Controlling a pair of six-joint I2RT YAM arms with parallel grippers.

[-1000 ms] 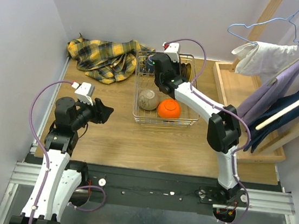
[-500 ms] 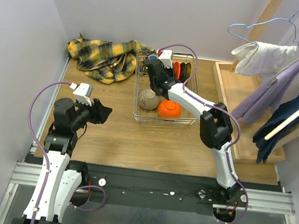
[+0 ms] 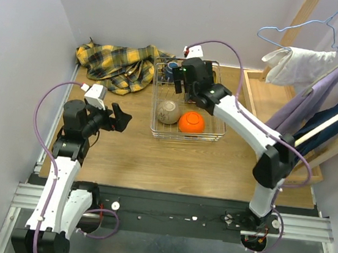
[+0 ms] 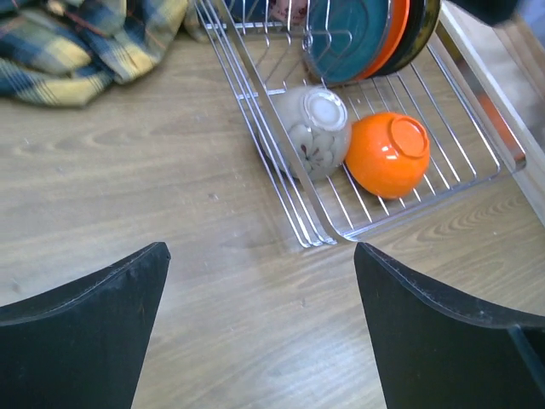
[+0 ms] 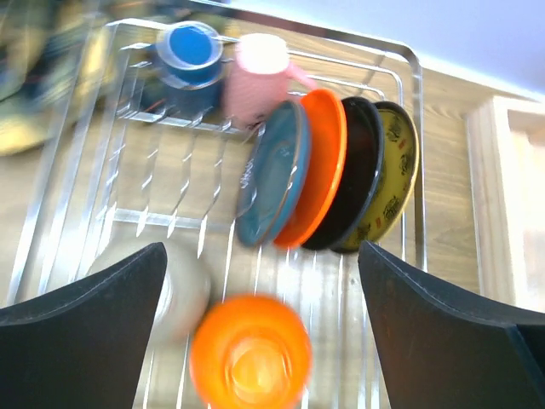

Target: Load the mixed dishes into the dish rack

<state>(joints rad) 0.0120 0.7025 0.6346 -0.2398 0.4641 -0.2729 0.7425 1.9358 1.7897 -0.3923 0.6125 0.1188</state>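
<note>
The dish rack (image 3: 186, 139) stands at mid-table. Inside it a beige bowl (image 3: 168, 111) and an orange bowl (image 3: 191, 122) lie upside down at the front. In the right wrist view a teal plate (image 5: 272, 175), an orange plate (image 5: 321, 166), a black plate (image 5: 359, 170) and a yellow patterned plate (image 5: 394, 170) stand on edge, with a pinkish cup (image 5: 260, 72) and a blue cup (image 5: 189, 49) behind. My right gripper (image 3: 182, 85) hovers open above the rack, holding nothing. My left gripper (image 3: 121, 117) is open over bare wood left of the rack.
A yellow plaid cloth (image 3: 121, 65) lies crumpled at the back left. A wooden tray-like frame (image 3: 264, 107) sits right of the rack. Garments and a wire hanger (image 3: 291, 36) hang from a wooden rail at the right.
My right gripper went from shut to wide open above the rack, and its elbow swung right. My left gripper opened wider.
</note>
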